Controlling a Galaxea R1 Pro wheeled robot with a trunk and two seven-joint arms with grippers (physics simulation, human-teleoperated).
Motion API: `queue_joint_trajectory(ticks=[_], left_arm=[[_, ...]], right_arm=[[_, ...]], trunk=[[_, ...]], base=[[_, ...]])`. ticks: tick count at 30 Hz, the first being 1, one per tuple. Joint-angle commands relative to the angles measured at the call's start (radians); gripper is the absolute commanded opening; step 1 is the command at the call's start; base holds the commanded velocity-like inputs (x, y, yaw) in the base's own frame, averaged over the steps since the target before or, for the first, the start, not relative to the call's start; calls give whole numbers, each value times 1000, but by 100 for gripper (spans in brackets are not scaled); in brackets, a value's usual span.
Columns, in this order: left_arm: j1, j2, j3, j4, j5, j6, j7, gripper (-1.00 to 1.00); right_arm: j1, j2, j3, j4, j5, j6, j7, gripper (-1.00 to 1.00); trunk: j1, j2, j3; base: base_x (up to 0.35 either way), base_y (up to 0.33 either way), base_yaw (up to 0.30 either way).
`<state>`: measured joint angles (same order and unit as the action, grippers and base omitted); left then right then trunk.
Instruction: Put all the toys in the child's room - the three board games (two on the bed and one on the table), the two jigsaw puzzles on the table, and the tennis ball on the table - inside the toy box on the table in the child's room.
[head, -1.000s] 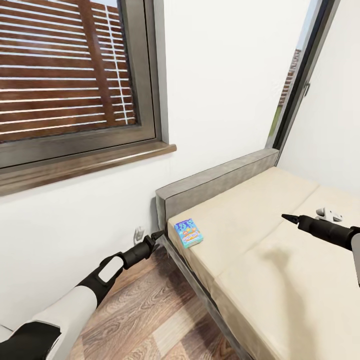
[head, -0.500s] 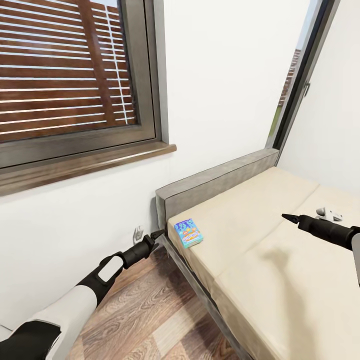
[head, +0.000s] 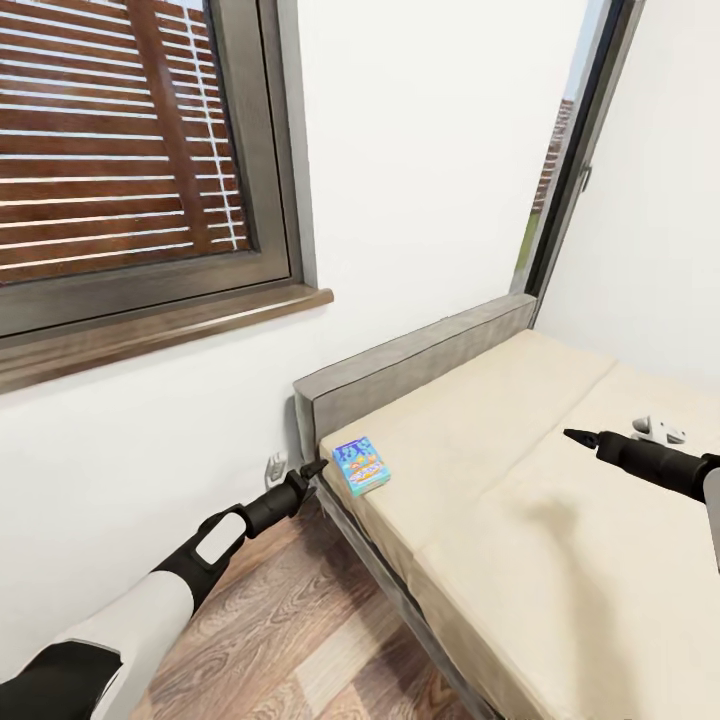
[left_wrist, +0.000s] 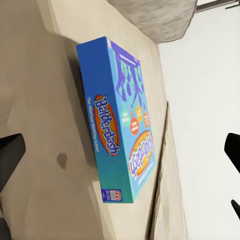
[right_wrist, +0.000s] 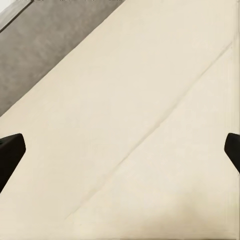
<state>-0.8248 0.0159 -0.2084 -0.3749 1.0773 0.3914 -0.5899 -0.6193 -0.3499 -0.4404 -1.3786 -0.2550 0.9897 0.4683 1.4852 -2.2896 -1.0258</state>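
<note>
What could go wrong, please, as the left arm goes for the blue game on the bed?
The blue game lies at the bed's corner by the headboard; a nudge from the open left claw might push it off the edge. The claw is low beside the frame and could catch it while rising.

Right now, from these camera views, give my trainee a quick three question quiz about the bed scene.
1. True or false: the blue board game lies on the bed near the grey headboard.
2. Which gripper is closer to the game? A) left gripper B) right gripper
3. Fill in: outside the bed, the floor is made of ____ planks.

Key: 1 true; 2 A; 3 wood.
</note>
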Motion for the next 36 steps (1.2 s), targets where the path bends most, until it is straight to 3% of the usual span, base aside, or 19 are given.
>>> queue_joint_trajectory(ticks=[1,27,36], left_arm=[[0,1,-4,0,10,6,-1,100],[4,7,-2,8,18,6,2,100],[4,8,-2,27,24,6,2,100]], right_arm=[[-1,0,-1,-1,5,4,7,100],[4,0,-1,-10,5,4,7,100],[7,0,0,-13,4,5,7,100]], trunk=[[0,0,-1],[0,0,-1],[0,0,-1]], base=[[0,0,-64],[0,0,-18],[0,0,-125]])
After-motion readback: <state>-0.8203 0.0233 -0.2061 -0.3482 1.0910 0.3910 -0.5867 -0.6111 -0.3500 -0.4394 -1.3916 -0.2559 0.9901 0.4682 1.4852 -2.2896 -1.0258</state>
